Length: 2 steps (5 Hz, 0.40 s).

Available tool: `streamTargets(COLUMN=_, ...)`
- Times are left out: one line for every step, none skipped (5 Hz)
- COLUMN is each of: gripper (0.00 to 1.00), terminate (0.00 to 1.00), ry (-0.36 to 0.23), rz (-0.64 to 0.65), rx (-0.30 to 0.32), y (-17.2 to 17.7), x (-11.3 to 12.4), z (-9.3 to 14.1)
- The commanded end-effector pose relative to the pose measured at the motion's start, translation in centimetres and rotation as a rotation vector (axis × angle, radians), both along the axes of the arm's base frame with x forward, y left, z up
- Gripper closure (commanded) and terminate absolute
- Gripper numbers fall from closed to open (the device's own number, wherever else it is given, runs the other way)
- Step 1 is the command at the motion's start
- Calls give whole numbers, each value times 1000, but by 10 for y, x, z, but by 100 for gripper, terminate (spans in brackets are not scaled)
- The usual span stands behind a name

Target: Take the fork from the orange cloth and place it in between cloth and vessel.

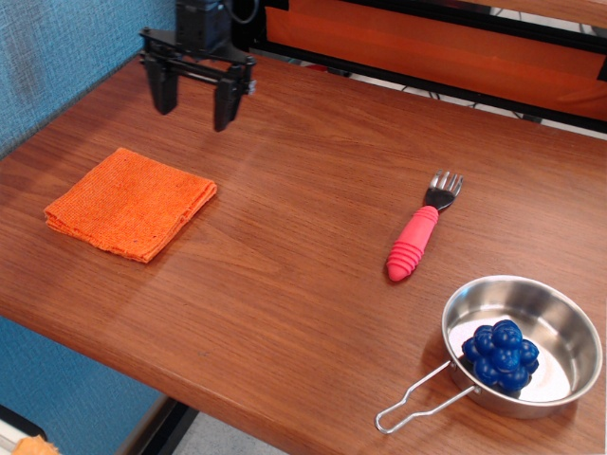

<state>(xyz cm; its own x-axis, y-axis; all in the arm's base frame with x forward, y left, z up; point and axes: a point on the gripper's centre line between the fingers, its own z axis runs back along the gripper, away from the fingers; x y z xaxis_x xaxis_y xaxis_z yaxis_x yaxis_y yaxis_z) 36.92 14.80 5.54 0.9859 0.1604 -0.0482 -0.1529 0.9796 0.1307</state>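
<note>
The fork lies flat on the wooden table, silver head pointing away, pink-red ribbed handle toward the front. It rests right of centre, just above the steel pan, which holds a cluster of dark blue balls. The orange cloth lies flat at the left with nothing on it. My gripper hangs open and empty above the table at the back left, just beyond the cloth and far from the fork.
The table's front edge runs diagonally from lower left to lower right. A blue wall borders the left side. Black and orange framing stands behind the table. The pan's wire handle points toward the front edge.
</note>
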Motion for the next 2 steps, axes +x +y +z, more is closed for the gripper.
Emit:
streamTargets(gripper=0, terminate=0, ry=-61, rz=42, rx=9, y=12, x=-2, z=18)
streamTargets(gripper=0, terminate=100, ry=-61, rz=42, rx=9, y=12, x=-2, z=18)
